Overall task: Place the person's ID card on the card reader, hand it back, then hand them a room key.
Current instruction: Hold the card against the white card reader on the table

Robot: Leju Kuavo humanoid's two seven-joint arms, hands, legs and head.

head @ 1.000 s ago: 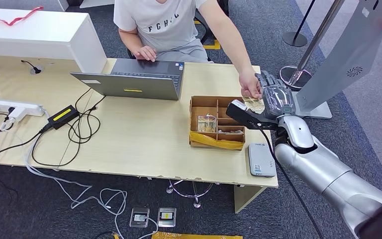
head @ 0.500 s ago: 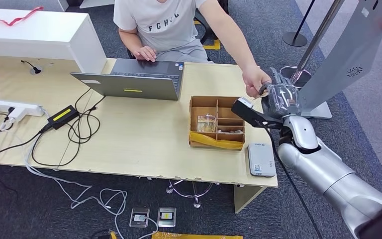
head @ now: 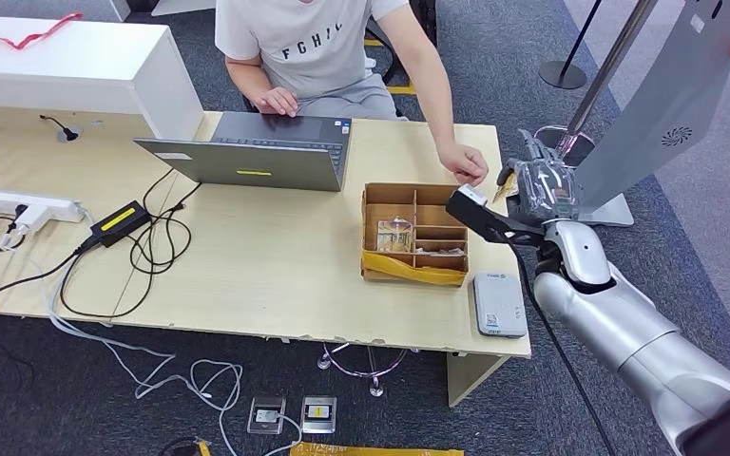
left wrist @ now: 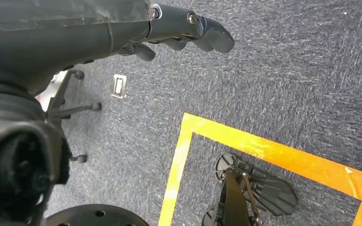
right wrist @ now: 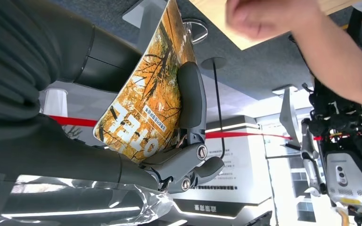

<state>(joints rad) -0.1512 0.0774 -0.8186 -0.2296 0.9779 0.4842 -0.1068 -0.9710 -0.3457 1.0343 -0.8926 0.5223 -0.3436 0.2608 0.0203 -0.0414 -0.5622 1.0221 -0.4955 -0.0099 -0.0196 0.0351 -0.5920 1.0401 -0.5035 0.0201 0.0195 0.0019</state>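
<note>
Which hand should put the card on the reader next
The right hand, most likely: it already holds the card and hovers beside the table near the card reader. The left hand hangs over the floor.

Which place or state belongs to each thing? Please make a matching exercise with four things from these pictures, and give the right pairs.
Things:
1. card
2. card reader
3. cardboard box
4. laptop

Places or states:
A. open, in front of the seated person
B. held in the right hand
C. flat at the table's near right corner
D. divided into compartments, between laptop and reader

Pairs: 1-B, 2-C, 3-D, 4-A
</note>
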